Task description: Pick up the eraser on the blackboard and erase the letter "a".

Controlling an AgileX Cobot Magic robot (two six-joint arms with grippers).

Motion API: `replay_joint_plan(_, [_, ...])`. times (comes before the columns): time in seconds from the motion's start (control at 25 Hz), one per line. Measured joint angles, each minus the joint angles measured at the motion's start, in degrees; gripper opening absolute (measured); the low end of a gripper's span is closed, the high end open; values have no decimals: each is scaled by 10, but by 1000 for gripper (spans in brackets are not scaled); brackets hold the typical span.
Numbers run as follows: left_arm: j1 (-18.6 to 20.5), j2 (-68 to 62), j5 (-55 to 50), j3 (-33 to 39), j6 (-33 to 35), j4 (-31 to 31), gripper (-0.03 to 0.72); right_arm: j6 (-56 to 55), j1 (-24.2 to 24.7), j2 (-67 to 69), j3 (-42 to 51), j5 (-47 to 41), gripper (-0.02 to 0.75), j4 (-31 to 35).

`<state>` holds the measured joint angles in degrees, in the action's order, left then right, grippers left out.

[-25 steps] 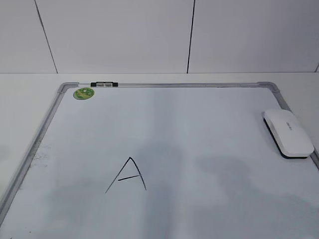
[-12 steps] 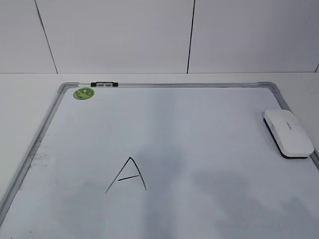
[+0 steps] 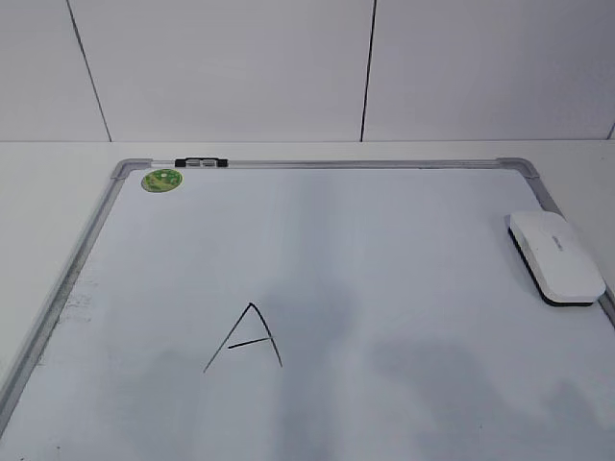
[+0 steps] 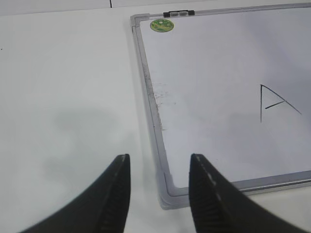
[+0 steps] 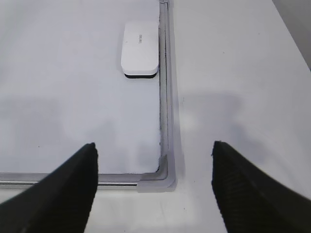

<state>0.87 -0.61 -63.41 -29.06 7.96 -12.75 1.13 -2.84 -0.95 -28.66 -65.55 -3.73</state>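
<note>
Eraser (image 3: pixel 555 256) likely light, rigid plastic, smooth top maybe slippery; best pinched across its long sides. White rounded oblong, thin black felt base, lying flat at 3 o'clock on the blackboard (image 3: pixel 384 240), touching the right frame. Only a capital "A" (image 3: pixel 245 338) visible. Right gripper (image 5: pixel 153 191) fingers wide, left gripper (image 4: pixel 158 194) fingers narrower; both empty.

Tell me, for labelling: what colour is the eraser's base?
Black, under a white top; the eraser shows it best in the right wrist view.
</note>
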Motion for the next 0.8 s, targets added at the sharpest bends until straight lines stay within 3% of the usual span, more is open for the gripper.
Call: replay_joint_plan(0.8, [0, 0, 0, 0, 0, 2, 297, 0, 0, 0, 0, 0, 579, 0])
